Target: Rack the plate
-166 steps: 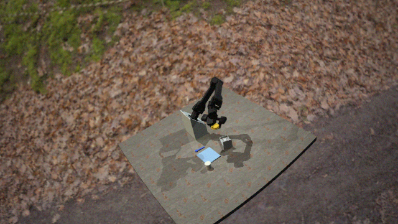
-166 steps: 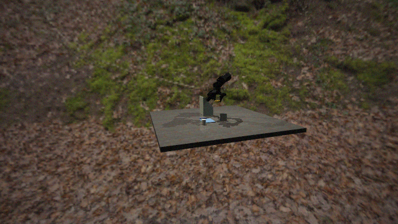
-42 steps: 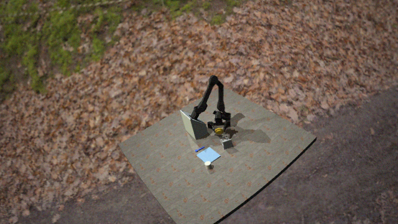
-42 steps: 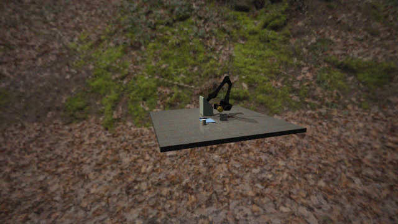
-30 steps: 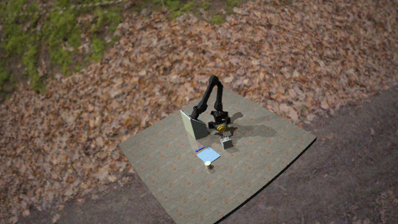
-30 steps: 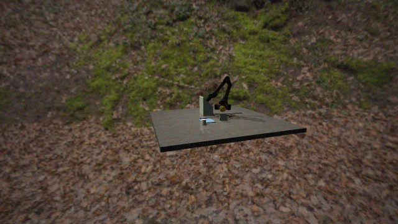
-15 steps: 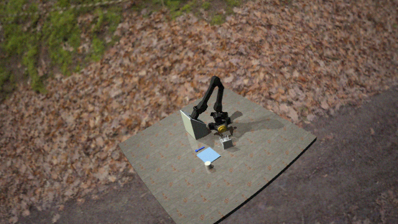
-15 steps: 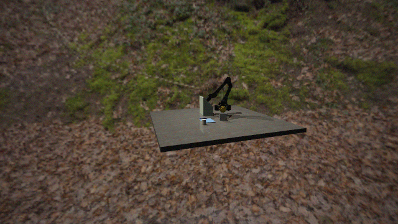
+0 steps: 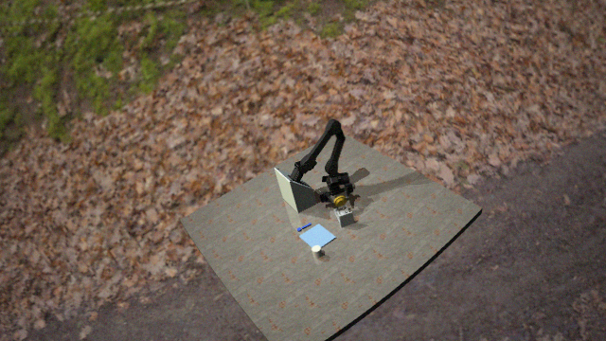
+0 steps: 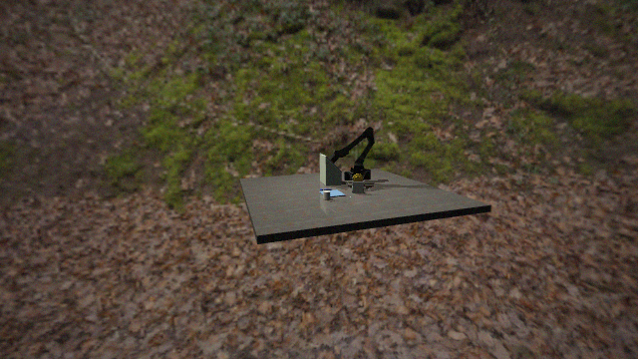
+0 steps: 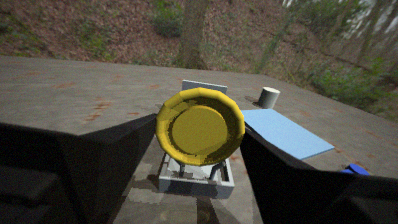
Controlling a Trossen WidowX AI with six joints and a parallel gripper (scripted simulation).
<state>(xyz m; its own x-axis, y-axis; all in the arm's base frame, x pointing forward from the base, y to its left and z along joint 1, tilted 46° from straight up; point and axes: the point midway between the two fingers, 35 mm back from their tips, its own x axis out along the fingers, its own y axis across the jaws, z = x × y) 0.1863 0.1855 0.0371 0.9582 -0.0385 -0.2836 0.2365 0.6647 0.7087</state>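
Observation:
The yellow plate (image 11: 200, 126) (image 9: 339, 201) (image 10: 357, 177) stands on edge between my two dark fingers. My gripper (image 11: 199, 125) (image 9: 339, 199) is shut on the plate's rim from both sides. The plate hangs just above the small grey dish rack (image 11: 197, 182) (image 9: 345, 217) (image 10: 358, 187), and its lower edge covers the rack's middle in the wrist view. Thin dark rails show inside the rack below the plate. I cannot tell whether the plate touches the rails.
A light blue mat (image 11: 282, 132) (image 9: 317, 235) lies to the right of the rack. A small white cylinder (image 11: 268, 97) (image 9: 316, 250) stands beyond the mat. A blue pen (image 9: 304, 227) (image 11: 356, 169) lies near the mat. A pale wedge block (image 9: 294, 191) stands by the arm's base.

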